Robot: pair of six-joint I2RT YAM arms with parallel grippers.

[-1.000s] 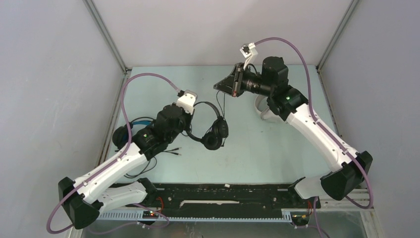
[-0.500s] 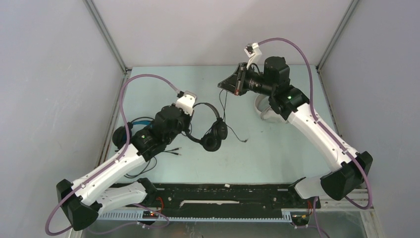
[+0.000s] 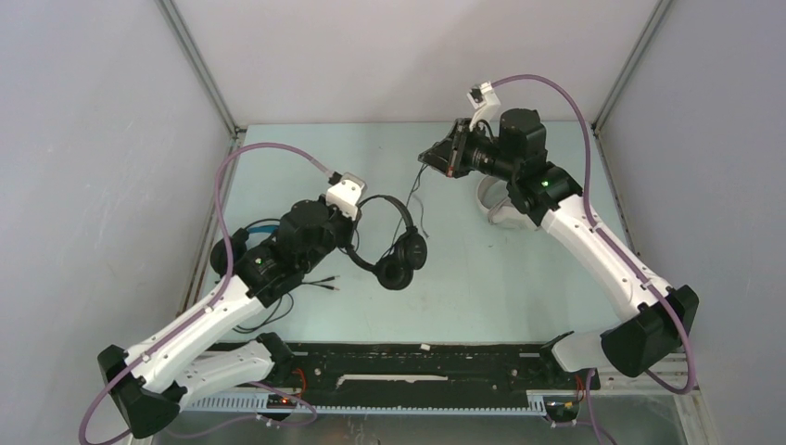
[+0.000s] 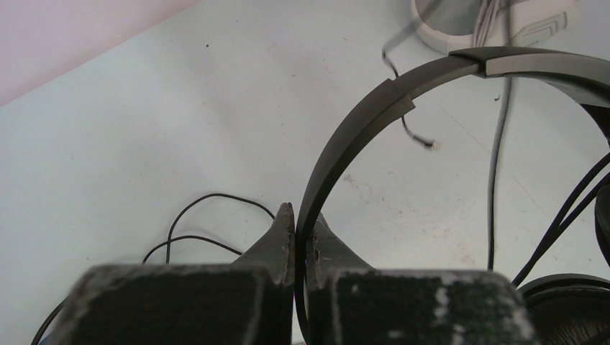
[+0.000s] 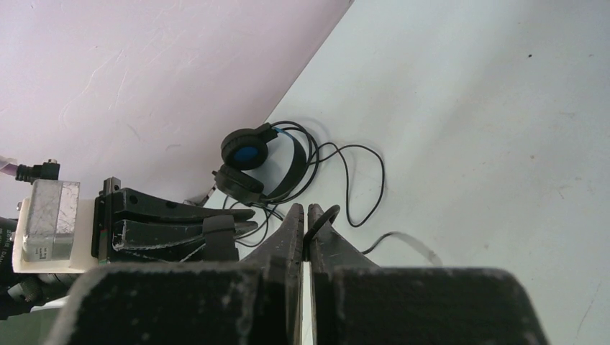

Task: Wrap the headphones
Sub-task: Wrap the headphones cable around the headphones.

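the left gripper [image 4: 296,219] is clamped on the headband of the slim black headset [image 3: 397,252] at mid-table [image 3: 519,287]. the right gripper [image 5: 304,214], fingers pressed together, pinches that headset's thin cable [image 4: 492,187] up toward the far side. the white headset [image 3: 493,211] lies under the right arm, and the blue-lined black headset [image 5: 257,164] sits at the table's left edge beside the left arm.
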